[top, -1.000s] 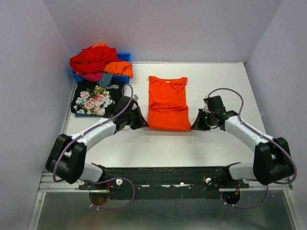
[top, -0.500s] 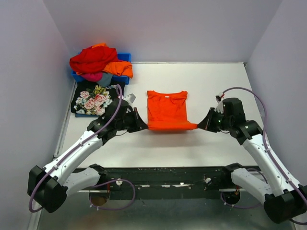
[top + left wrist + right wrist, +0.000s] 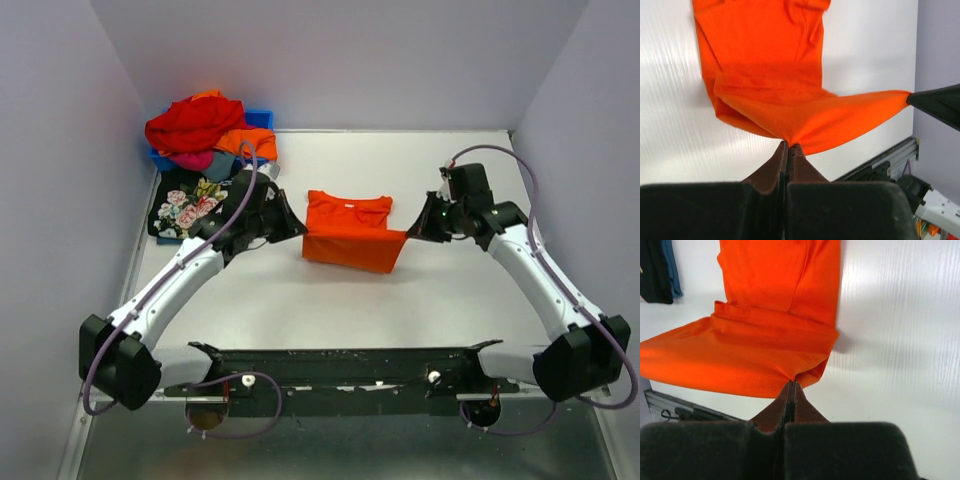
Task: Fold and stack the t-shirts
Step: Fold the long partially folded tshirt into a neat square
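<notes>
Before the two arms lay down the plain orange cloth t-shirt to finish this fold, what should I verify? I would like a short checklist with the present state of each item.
1. Left gripper shut on one bottom corner of the plain orange cloth t-shirt: ok.
2. Right gripper shut on the other corner: ok.
3. Hem taut between both grippers: ok.
4. Collar end flat on the white table: ok.
5. Hem level with the collar: not ok, short of it.
6. Lower layers smooth: cannot tell.

Blue bin (image 3: 262,118) largely out of sight beneath heaped t-shirts (image 3: 195,122)
</notes>
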`<state>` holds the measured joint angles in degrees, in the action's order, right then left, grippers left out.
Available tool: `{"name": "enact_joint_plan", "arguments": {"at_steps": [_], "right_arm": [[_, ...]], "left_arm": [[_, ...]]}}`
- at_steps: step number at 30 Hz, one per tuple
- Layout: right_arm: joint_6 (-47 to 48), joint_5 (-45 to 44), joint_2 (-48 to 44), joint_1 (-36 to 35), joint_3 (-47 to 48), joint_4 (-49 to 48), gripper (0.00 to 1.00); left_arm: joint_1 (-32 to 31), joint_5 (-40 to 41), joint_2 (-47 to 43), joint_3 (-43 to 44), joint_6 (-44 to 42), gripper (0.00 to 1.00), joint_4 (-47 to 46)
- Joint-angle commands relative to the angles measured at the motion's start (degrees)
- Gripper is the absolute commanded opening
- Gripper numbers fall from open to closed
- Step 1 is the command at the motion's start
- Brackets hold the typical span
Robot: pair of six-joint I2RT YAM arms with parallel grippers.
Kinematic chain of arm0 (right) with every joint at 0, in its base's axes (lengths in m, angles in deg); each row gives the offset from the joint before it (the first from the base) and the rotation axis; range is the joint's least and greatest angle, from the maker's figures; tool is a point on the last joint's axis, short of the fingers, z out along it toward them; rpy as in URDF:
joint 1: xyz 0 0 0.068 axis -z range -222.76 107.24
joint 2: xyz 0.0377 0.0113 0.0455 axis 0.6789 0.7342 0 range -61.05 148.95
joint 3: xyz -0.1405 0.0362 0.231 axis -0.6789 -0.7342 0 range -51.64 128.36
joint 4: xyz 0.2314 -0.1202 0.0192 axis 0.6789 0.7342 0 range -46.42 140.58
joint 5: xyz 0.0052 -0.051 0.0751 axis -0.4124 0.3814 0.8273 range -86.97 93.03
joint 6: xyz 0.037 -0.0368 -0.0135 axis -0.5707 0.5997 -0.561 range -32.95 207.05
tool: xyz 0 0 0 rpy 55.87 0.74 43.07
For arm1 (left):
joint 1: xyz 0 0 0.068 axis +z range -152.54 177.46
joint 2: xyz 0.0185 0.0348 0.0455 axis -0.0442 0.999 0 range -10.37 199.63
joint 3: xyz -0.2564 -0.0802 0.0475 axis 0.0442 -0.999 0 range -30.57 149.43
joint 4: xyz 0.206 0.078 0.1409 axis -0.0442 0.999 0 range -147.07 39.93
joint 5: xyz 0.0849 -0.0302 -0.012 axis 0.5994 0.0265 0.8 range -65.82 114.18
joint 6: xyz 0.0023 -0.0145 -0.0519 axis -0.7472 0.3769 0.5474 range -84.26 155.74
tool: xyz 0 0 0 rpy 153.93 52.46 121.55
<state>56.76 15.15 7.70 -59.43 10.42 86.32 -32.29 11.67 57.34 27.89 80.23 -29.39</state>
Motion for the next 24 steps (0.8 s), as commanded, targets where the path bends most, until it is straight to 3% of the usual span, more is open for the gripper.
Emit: {"name": "enact_joint_plan", "arguments": {"at_steps": [1,11,23,24], "right_arm": [[1.0,-4.1,7.6,1.6,7.5,-0.6,0.01],[1.1,-1.8,29.5,5.9,23.5,-1.3,0.01],[-0.3,0.6,51.9,8.8,41.2,-1.6,0.01],[-0.6,1.3,53.7,8.8,43.6,-1.6,0.05]], "left_arm": [[5.0,1.0,7.8,7.3,-2.9,0.0,-2.7],[11.9,-1.9,29.0,20.4,-3.2,0.0,-8.9],[13.7,-5.8,56.6,42.2,-1.7,0.0,-11.8],[13.8,-6.3,57.7,43.0,-1.3,0.04,-12.6]]}}
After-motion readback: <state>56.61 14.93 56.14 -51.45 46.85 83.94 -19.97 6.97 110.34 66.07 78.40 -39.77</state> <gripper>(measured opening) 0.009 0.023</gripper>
